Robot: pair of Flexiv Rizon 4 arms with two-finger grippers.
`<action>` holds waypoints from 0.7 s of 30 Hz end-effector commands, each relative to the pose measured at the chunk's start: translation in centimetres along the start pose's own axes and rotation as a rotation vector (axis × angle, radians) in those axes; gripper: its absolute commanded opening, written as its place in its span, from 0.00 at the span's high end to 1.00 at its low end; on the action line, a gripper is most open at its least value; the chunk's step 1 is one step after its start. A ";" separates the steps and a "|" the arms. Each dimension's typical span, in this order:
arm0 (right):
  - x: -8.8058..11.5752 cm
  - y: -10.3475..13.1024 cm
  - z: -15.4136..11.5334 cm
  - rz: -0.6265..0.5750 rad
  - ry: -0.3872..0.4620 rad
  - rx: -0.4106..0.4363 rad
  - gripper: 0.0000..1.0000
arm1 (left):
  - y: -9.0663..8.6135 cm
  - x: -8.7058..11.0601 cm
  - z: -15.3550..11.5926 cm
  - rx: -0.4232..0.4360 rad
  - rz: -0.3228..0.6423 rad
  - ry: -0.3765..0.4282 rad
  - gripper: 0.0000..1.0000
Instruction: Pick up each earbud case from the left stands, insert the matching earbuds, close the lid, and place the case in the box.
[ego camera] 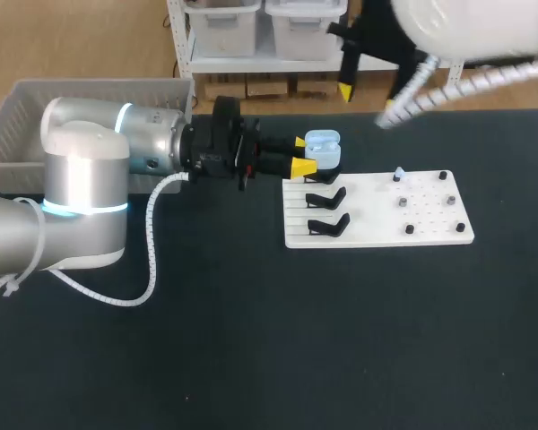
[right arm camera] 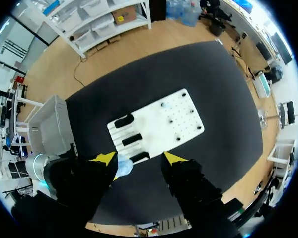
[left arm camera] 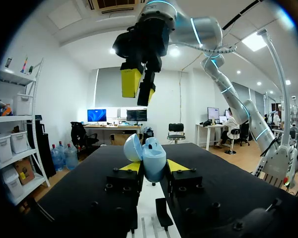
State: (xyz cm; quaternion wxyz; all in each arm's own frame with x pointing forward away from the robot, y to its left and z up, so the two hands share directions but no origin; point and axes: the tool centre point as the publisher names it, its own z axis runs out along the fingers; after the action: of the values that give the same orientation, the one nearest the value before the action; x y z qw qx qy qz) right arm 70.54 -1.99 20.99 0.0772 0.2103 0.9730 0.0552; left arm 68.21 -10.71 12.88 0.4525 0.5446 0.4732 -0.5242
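Observation:
A light blue earbud case (ego camera: 324, 147) with its lid up stands over the top black stand, at the far-left corner of the white board (ego camera: 377, 235). My left gripper (ego camera: 298, 154) is shut on the case (left arm camera: 153, 162), one yellow tip on each side, with the lid (left arm camera: 133, 148) tilted back. A small pale earbud (ego camera: 399, 172) sits on a peg at the board's right half. My right gripper (ego camera: 366, 97) hangs high above the board, open and empty. From the left wrist it shows overhead as the right gripper (left arm camera: 140, 87). In its own view the right gripper (right arm camera: 139, 157) looks down on the board (right arm camera: 179, 119) and case (right arm camera: 123, 166).
Two more black stands (ego camera: 326, 197) (ego camera: 328, 225) lie empty on the board's left side, and several dark pegs (ego camera: 451, 200) dot its right. A grey basket (ego camera: 36, 98) stands at the table's far left, behind my left arm.

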 end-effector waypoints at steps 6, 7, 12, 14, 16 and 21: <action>-3.0 -3.6 5.0 -0.002 -0.037 -0.206 0.27 | -0.2 0.1 0.0 -0.006 0.003 -0.002 1.00; -3.1 -3.7 5.4 -0.009 -0.029 -0.199 0.26 | -0.2 0.1 0.0 -0.006 0.003 -0.002 1.00; -4.5 -4.4 8.0 -0.027 -0.019 -0.176 0.18 | -0.2 0.1 0.0 -0.006 0.003 -0.002 1.00; -4.9 -4.7 8.8 -0.036 -0.005 -0.161 0.18 | -0.2 0.1 0.0 -0.006 0.003 -0.002 1.00; -5.2 -5.1 9.8 -0.060 0.000 -0.135 0.20 | -0.2 0.1 0.0 -0.006 0.003 -0.002 1.00; -5.8 -6.1 12.0 -0.106 0.012 -0.073 0.31 | -0.2 0.1 0.0 -0.006 0.003 -0.002 1.00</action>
State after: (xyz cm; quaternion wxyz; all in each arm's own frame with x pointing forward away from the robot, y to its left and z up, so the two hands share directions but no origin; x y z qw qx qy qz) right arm 74.03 -9.35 9.96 0.0931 0.1572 0.9784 0.0967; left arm 68.20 -10.72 12.89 0.4524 0.5446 0.4732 -0.5242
